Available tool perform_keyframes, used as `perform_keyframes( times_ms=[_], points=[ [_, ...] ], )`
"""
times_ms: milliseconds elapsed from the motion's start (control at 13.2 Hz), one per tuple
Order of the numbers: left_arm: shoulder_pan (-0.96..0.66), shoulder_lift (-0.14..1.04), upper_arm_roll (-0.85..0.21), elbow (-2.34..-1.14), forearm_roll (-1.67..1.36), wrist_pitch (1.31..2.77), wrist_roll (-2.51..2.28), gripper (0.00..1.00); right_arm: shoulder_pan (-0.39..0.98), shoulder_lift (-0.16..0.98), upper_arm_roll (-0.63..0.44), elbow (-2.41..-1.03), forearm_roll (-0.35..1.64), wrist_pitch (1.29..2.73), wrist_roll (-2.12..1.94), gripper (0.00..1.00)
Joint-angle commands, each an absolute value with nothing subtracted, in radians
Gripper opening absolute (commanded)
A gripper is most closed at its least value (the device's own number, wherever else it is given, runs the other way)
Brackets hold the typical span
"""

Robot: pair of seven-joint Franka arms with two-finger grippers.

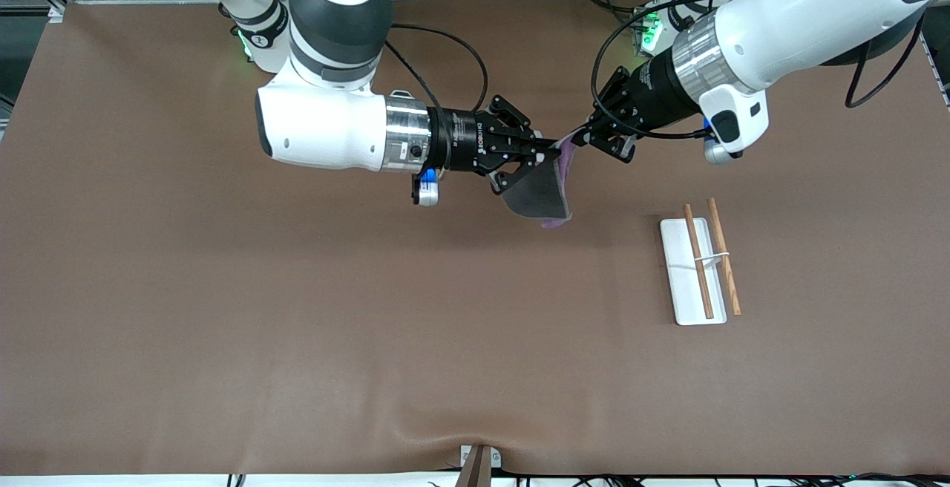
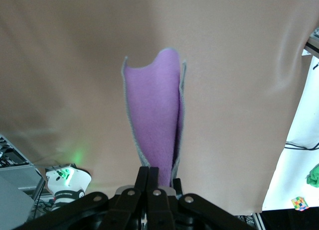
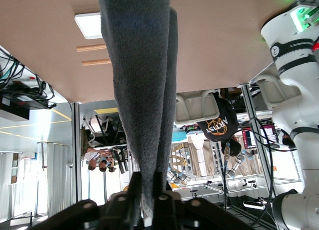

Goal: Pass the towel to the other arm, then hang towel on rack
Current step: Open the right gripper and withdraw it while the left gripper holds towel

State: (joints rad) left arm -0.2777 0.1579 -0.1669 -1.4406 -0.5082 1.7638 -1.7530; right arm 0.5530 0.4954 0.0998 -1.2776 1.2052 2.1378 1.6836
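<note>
The towel (image 1: 538,190) hangs in the air over the middle of the table, dark grey side toward the front camera, with a purple edge showing. My right gripper (image 1: 549,147) is shut on its upper edge; in the right wrist view (image 3: 148,176) the grey cloth (image 3: 139,90) runs out from between the fingers. My left gripper (image 1: 584,137) is shut on the same upper corner from the other end; in the left wrist view (image 2: 156,170) the purple side (image 2: 154,110) hangs from its fingers. The rack (image 1: 679,272) stands on the table toward the left arm's end, nearer the front camera than the towel.
The rack's two wooden rods (image 1: 710,258) rise from its white base and are joined by a white crosspiece. The rack also shows in the right wrist view (image 3: 89,25). The brown table cover (image 1: 297,309) lies under it all.
</note>
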Motion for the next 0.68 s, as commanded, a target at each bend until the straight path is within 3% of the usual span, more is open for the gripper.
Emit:
perform_keyframes(
  times_ms=[0,608],
  points=[
    [-0.270,0.161,-0.164,-1.424,-0.497,1.764,-1.706,0.00,0.523,0.497,0.104,-1.273,1.209,2.077,1.701,1.00],
    [-0.235,0.164,-0.164,-1.431,-0.335,1.675,-1.364,0.00,0.373,0.491,0.106,-1.266,1.028,1.815,1.694,1.00]
  ],
)
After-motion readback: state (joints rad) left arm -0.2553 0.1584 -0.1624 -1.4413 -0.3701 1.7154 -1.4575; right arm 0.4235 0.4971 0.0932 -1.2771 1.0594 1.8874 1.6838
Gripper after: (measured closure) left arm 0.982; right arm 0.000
